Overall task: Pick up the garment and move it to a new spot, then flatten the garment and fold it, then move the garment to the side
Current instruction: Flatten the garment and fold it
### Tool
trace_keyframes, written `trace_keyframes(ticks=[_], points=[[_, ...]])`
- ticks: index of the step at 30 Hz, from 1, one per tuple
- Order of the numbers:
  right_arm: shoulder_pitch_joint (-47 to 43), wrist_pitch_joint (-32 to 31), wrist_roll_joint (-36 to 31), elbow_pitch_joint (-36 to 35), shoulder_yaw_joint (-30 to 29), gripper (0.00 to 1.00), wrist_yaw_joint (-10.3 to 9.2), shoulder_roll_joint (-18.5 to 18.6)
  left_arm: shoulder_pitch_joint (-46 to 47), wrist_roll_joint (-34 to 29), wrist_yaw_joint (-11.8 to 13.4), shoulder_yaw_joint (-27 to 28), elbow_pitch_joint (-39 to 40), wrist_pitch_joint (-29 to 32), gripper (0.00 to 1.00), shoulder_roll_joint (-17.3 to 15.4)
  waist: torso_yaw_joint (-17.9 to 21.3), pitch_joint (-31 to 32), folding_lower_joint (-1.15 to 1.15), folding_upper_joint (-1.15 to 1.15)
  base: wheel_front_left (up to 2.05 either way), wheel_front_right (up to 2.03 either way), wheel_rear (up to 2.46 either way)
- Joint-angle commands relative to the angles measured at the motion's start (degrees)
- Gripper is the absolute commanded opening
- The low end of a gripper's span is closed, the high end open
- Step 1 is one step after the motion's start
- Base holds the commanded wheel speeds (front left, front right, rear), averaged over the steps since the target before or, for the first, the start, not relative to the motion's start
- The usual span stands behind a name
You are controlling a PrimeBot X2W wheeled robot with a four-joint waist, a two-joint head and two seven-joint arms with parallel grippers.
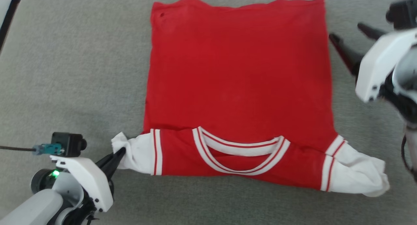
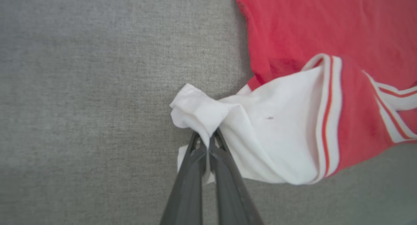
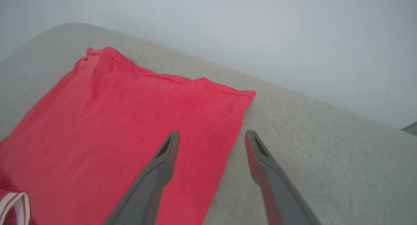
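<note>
Left gripper (image 1: 120, 152) is clenched on the tip of the white sleeve (image 1: 136, 156) at the near-left corner of the garment (image 1: 237, 71). That garment lies spread on the grey cloth surface (image 1: 65, 71), collar (image 1: 241, 148) edge nearest, shoulder band turned over onto the body. Right gripper (image 1: 346, 32) hangs empty, jaws apart, just off the garment's far-right edge.

Judged step: flatten/fold. The next move likely calls for closing the right gripper on the garment's far-right part while the left keeps hold of the sleeve. Main snag: crumpled sleeve cloth at both near corners.
</note>
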State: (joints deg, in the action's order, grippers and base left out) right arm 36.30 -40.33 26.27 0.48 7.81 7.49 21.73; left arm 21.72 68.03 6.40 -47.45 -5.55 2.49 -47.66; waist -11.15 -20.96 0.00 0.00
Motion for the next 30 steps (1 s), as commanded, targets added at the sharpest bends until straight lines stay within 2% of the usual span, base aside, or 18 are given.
trace_keyframes(ticks=[1,7,8,10,11,15,20,28,29,30], points=[[3.85,1.46,-1.02,4.37,0.23,1.00,0.00,-0.21,1.47,-0.48,-0.78,-0.32,-0.73,0.20,0.00,0.96,-1.81,-1.68,0.00,0.00,0.00,0.00,0.00],[14.31,3.05,-3.80,19.80,-0.50,1.00,0.00,-0.56,4.15,-1.40,-2.69,-1.09,-2.98,0.46,0.00,3.55,-4.90,-4.28,0.00,0.00,0.00,0.00,0.00],[14.31,3.05,-3.80,19.80,-0.50,1.00,0.00,-0.56,4.15,-1.40,-2.69,-1.09,-2.98,0.46,0.00,3.55,-4.90,-4.28,0.00,0.00,0.00,0.00,0.00],[19.11,2.77,-5.94,27.29,-1.74,1.00,0.00,-0.99,5.39,-1.89,-3.72,-1.59,-4.14,0.65,0.00,4.94,-6.45,-5.66,0.00,0.00,0.00,0.00,0.00],[19.11,2.77,-5.94,27.29,-1.74,1.00,0.00,-0.99,5.39,-1.89,-3.72,-1.59,-4.14,0.65,0.00,4.94,-6.45,-5.66,0.00,0.00,0.00,0.00,0.00],[24.79,1.34,-8.67,36.34,-3.61,1.00,0.00,-1.45,7.11,-2.56,-4.98,-2.11,-5.97,0.55,0.00,6.85,-8.41,-7.40,0.00,0.00,0.00,0.00,0.00],[30.37,-4.40,-11.42,48.00,-5.98,1.00,0.00,-2.86,8.99,-3.18,-6.77,-3.00,-9.09,0.50,0.00,9.65,-10.63,-9.71,0.00,0.00,0.00,0.00,0.00],[28.29,-15.80,-14.72,59.26,-4.11,1.00,0.00,-4.04,10.39,-2.80,-8.53,-3.70,-13.26,0.11,0.00,12.33,-11.65,-11.03,0.00,0.00,0.00,0.00,0.00],[28.02,-16.12,-14.82,59.58,-3.69,0.97,0.01,-4.19,10.54,-2.75,-8.74,-3.72,-13.69,0.03,0.00,12.65,-11.67,-11.09,0.00,0.00,0.00,0.00,0.00],[27.82,-15.99,-14.85,59.44,-3.19,0.21,0.02,-4.21,10.79,-2.73,-8.93,-3.76,-14.06,-0.05,0.00,12.97,-11.68,-11.11,0.00,0.00,0.00,0.00,0.00]])
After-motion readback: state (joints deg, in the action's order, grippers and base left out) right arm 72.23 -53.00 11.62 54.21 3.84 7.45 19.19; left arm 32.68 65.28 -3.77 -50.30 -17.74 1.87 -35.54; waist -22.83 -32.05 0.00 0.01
